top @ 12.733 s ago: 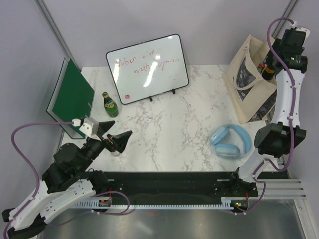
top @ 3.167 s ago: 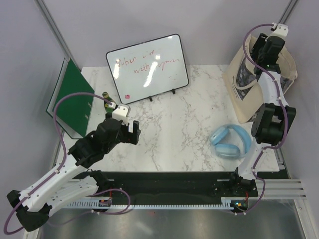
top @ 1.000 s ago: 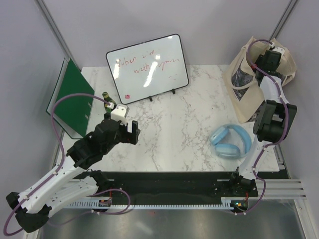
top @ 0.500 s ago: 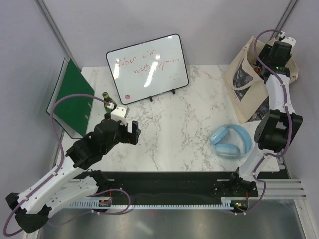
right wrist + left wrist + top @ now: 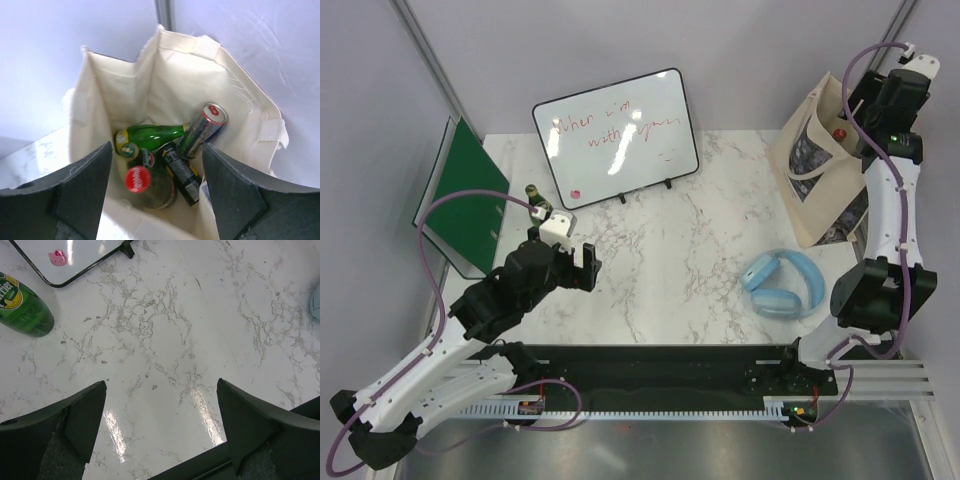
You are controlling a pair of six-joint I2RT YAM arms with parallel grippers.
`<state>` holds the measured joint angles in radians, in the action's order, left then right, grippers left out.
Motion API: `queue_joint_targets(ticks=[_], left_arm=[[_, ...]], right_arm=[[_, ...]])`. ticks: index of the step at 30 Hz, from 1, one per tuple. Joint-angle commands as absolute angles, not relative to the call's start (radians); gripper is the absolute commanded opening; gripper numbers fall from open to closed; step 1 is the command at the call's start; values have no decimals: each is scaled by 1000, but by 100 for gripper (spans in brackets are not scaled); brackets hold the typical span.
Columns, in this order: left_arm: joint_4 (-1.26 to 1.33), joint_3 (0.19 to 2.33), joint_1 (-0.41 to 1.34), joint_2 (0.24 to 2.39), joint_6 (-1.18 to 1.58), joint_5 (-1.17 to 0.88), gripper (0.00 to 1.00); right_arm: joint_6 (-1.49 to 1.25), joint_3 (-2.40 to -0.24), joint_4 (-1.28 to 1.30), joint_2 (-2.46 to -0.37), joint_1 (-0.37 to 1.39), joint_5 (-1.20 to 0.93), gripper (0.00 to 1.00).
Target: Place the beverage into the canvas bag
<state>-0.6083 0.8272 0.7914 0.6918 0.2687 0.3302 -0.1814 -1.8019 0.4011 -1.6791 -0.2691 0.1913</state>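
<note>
The canvas bag stands at the table's far right, cream with a dark printed panel. In the right wrist view its open mouth shows several drinks lying inside: a dark bottle with a red cap, a green bottle, a silver can and a dark can. My right gripper hangs above the mouth, open, nothing between its fingers. Another green bottle stands on the table at the left. My left gripper hovers open just right of it.
A whiteboard leans on its stand at the back, its corner close to the green bottle. A green binder stands at the left edge. Blue headphones lie on the marble front right, near the bag's foot.
My right gripper has opened wider and risen out of the bag, leaving the red-capped bottle inside. The left arm has moved down and a little sideways.
</note>
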Motion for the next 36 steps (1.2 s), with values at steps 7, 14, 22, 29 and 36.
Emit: queue_joint_targets(ticks=[7,14,22,29,36], left_arm=[[-566,824,787,693,259,339,98],[-633,882,770,802,409,535,98],[-689,1129,502,1083,480,607,91],[-637,1206,290,1244,474,580,89],[-539,1238,259,1392,430,569,85]], right_arm=[[-213,-1665,468,-1376,-6,124,80],[-342,-1324,318,-1145,279,55,80],[-362,-1114,238,-1054,345,-61,80],[-364,-1039,190,-950,345,-124,82],[-362,-1029,152,-925,356,-130,82]])
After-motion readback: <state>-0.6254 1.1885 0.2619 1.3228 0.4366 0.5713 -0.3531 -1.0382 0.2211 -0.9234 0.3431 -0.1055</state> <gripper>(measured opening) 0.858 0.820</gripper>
